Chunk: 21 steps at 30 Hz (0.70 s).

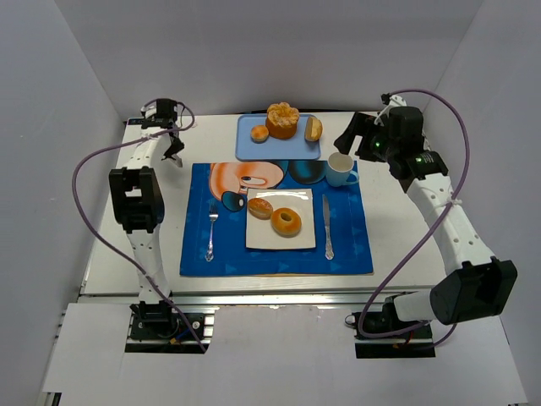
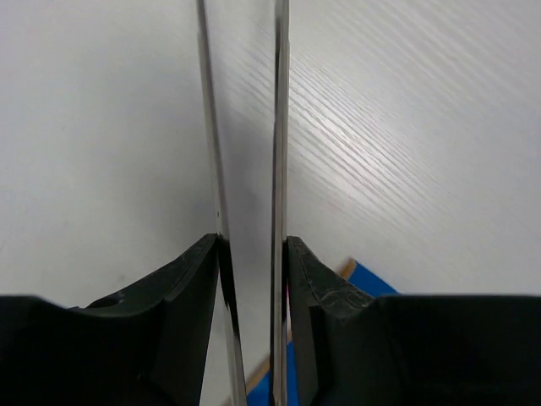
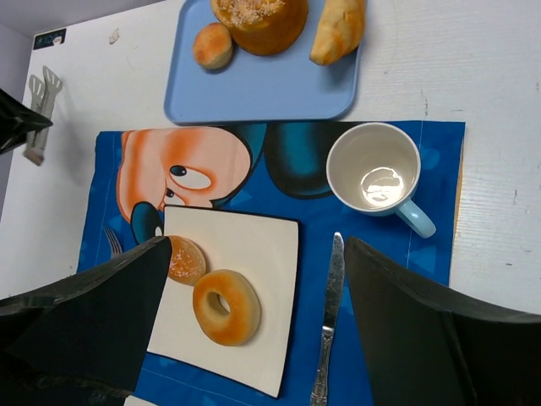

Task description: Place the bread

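Observation:
A white square plate (image 1: 297, 238) on the blue placemat holds a bagel (image 1: 286, 222) and a small seeded bun (image 1: 259, 207); both also show in the right wrist view, bagel (image 3: 226, 306) and bun (image 3: 186, 259). A blue tray (image 1: 254, 150) at the back holds a large round bread (image 1: 282, 120), a small bun (image 1: 259, 133) and a long roll (image 1: 314, 128). My right gripper (image 1: 359, 135) (image 3: 258, 254) hangs high above the mug side, wide open and empty. My left gripper (image 1: 175, 156) (image 2: 245, 127) is over bare table at the back left, jaws a narrow gap apart, holding metal tongs.
A light blue mug (image 1: 341, 169) stands at the placemat's back right corner. A knife (image 1: 327, 225) lies right of the plate and a fork (image 1: 210, 230) left of it. White walls close in the table on three sides.

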Tool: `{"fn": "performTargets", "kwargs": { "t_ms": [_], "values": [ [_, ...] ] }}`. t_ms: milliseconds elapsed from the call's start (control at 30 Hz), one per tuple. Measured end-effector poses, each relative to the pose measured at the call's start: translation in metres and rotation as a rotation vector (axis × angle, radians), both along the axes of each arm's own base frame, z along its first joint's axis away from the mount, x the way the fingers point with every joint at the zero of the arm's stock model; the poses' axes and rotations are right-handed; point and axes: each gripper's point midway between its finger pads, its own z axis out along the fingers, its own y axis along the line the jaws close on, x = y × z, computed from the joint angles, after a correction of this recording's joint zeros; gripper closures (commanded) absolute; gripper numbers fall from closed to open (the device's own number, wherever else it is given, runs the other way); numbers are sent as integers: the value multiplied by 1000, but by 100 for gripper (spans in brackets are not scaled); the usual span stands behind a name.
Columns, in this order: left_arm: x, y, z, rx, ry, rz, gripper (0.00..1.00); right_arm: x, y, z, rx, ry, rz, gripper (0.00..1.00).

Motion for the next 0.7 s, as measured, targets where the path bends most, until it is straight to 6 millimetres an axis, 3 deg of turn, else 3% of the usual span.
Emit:
{"fn": "performTargets", "kwargs": {
  "t_ms": [133, 233, 267, 467, 600, 700],
  "values": [
    [11, 25, -47, -19, 53, 4, 52, 3, 0, -6, -9, 18, 0, 11],
    [15, 37, -63, -50, 60, 3, 40, 4, -1, -11, -19, 33, -3, 11],
    [16, 41, -66, -60, 60, 4, 31, 4, -1, -12, -21, 35, -5, 11],
    [22, 50, -63, -86, 38, -9, 2, 4, -2, -19, -28, 57, -11, 11],
    [26, 43, -52, -103, 25, -36, 2, 1, -3, -22, -29, 80, -12, 11],
    [25, 38, -29, -117, 4, -42, 2, 0, -1, -15, -23, 78, -2, 11]
  ]
}}
